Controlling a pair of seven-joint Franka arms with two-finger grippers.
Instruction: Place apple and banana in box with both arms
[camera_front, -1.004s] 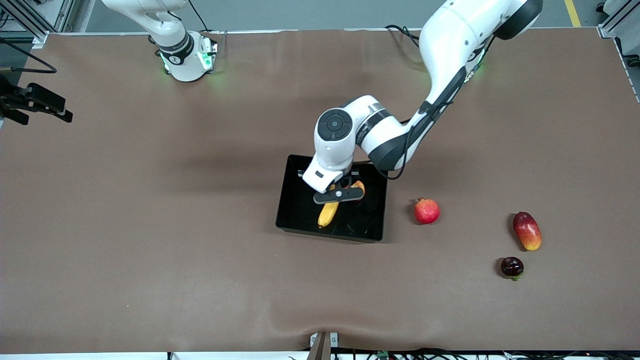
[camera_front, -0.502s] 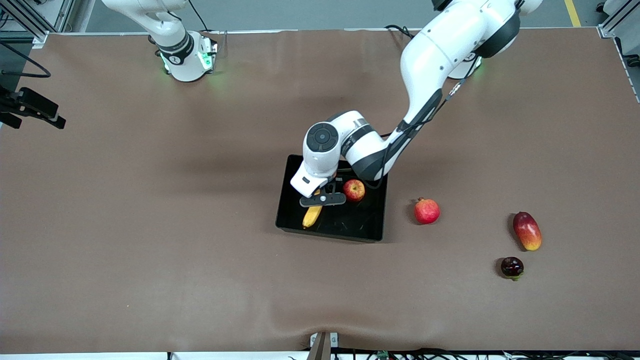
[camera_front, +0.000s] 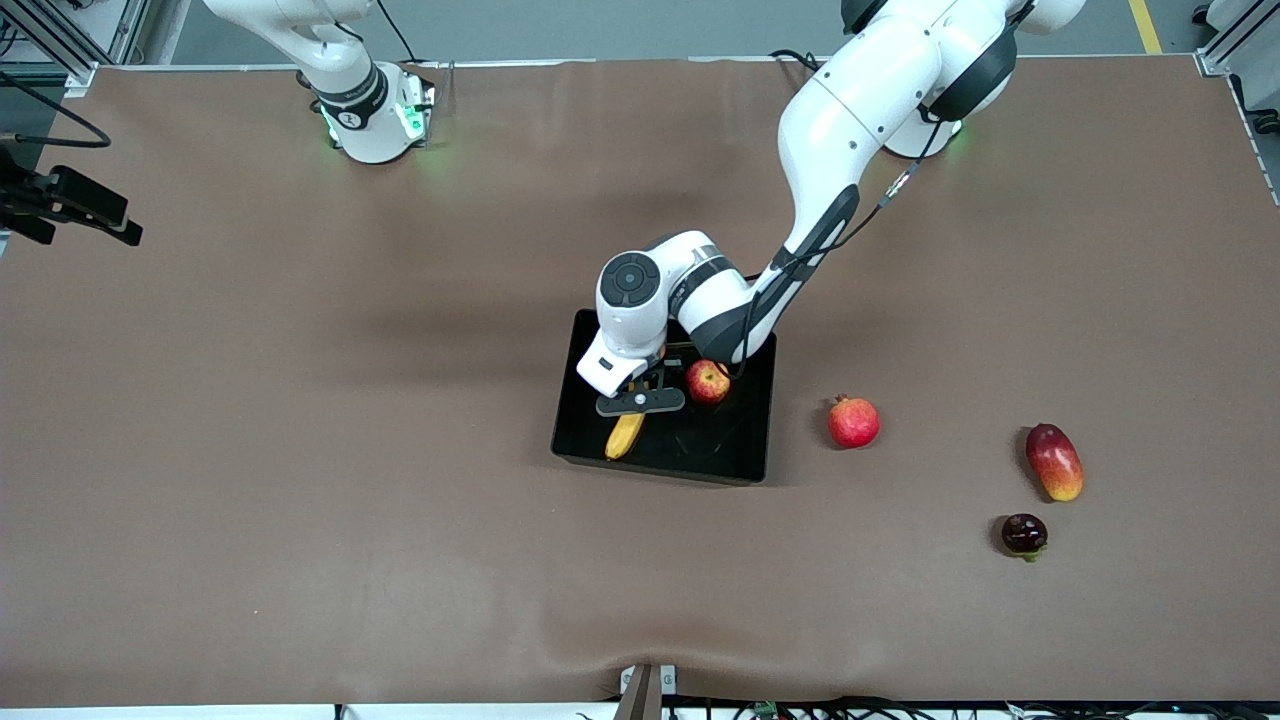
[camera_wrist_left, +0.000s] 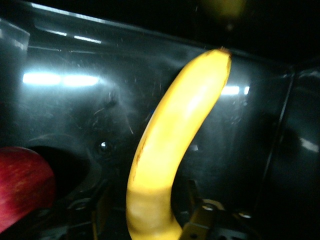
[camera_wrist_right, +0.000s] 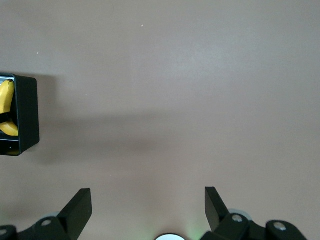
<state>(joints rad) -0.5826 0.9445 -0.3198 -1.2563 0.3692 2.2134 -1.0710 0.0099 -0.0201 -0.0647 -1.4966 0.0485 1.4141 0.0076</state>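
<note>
From the front camera, my left gripper (camera_front: 640, 401) is down inside the box (camera_front: 590, 340), opening around the banana (camera_front: 625, 436) at its upper part. The banana's long axis runs from my jaws toward the front camera, its free end close to the box's near wall. The apple (camera_front: 708, 381) already lies in the box, just beside my left gripper, toward the left arm's end of the table. The pomegranate (camera_front: 853, 422), the mango (camera_front: 1054, 461) and a dark fruit (camera_front: 1024, 534) stay out on the table (camera_front: 300, 450).

In the left wrist view, the banana (camera_wrist_left: 175, 145) stretches away from between my fingers (camera_wrist_left: 200, 222), which are letting it go, over the glossy black floor of the box (camera_wrist_left: 75, 100). I judge it low enough to let go; the apple (camera_wrist_left: 22, 185) sits apart from it.

In the right wrist view, my right gripper (camera_wrist_right: 147, 210) waits with jaws spread wide over bare table, well apart from the box (camera_wrist_right: 25, 115). My left arm is clearly the nearer one.
</note>
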